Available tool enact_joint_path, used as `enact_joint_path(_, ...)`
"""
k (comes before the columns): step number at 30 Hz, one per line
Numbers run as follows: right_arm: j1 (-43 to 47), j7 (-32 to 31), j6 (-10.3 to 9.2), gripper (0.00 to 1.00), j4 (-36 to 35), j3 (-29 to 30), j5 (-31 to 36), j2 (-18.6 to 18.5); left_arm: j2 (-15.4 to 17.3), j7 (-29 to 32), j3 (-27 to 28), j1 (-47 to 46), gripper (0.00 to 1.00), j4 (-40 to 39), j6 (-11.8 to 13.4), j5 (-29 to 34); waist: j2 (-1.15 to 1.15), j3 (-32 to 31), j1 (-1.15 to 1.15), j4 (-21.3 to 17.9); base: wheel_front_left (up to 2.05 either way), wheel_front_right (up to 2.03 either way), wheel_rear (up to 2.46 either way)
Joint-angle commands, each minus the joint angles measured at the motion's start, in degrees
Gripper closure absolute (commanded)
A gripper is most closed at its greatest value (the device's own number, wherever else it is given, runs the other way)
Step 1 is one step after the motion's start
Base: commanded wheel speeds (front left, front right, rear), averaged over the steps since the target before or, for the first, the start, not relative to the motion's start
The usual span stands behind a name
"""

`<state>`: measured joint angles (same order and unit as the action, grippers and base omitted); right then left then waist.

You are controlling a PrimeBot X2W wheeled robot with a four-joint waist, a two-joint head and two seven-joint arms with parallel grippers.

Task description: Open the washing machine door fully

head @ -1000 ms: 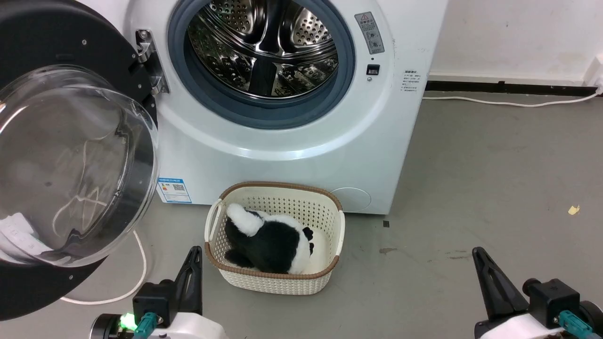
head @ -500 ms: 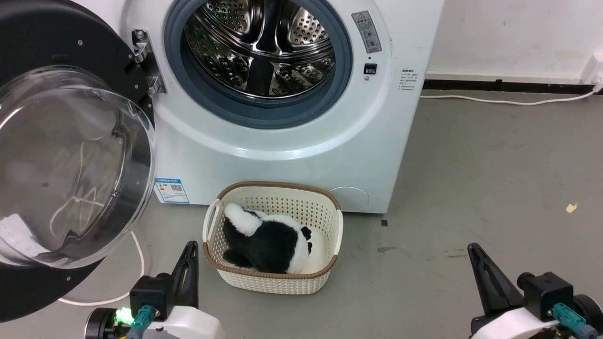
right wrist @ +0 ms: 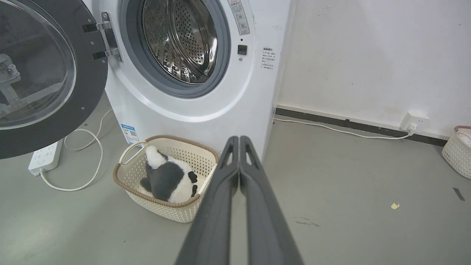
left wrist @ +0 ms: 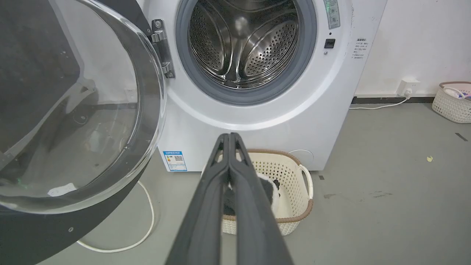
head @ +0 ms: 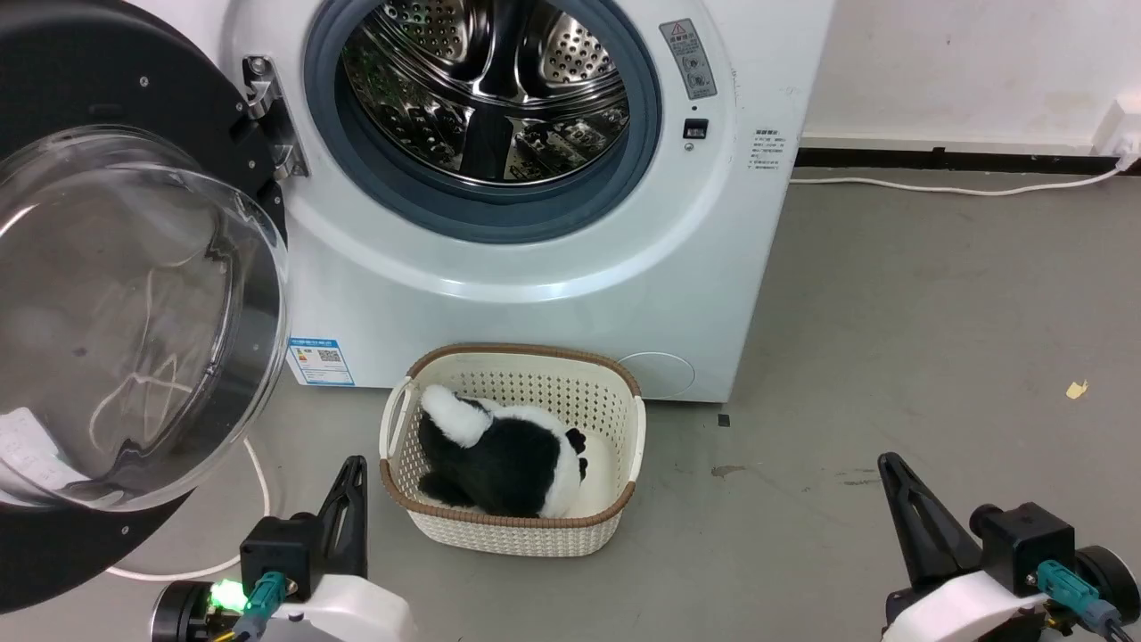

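Observation:
The washing machine door [head: 98, 294] is a big round black disc with a bulging clear glass bowl. It stands swung out to the left on a metal hinge [head: 267, 116], away from the white washer [head: 535, 276], and also appears in the left wrist view [left wrist: 73, 110] and right wrist view [right wrist: 44, 77]. The steel drum [head: 486, 85] is exposed inside its grey gasket. My left gripper [head: 355, 464] is shut and empty, low at the bottom left, clear of the door. My right gripper [head: 887, 462] is shut and empty at the bottom right. Both pairs of fingers [left wrist: 229, 137] [right wrist: 239, 139] press together.
A cream basket [head: 513, 533] holding a black-and-white plush toy [head: 499, 455] sits on the grey floor in front of the washer. A white cable [head: 254, 499] loops under the door, and a power strip [right wrist: 44, 158] lies there. Another cable [head: 936, 189] runs along the wall. A second basket [left wrist: 454, 103] stands far right.
The whole head view has drifted slightly left and up, so the camera moved. Both grippers sit a little higher and further left in it. The door keeps its position relative to the washer.

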<state>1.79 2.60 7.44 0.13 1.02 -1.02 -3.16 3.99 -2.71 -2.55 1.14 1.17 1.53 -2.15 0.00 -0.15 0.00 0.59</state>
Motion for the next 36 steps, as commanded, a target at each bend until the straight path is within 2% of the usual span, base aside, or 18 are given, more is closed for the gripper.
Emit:
enact_joint_path(1,-0.68,-0.29,0.04,1.0,-0.09,-0.18,0.33,0.23,-0.43,0.24,0.42,-0.7,1.0,-0.36,-0.25,0.33,0.0,0.0,0.0,-0.01,0.0,0.0,0.0)
enact_joint_path(22,-1.78,-2.59,0.05,1.0,-0.13,-1.01,1.01,0.28,-1.11,2.7,2.55,-1.14,1.0,-1.17,-1.53,2.14,0.0,0.15,0.0,-0.58,0.0,0.0,0.0)
enact_joint_path(36,-1.79,-2.6,0.05,1.0,-0.13,-1.02,1.02,0.28,-1.12,2.71,2.55,-1.14,1.0,-1.17,-1.53,2.15,0.0,0.15,0.0,-0.59,0.0,0.0,0.0)
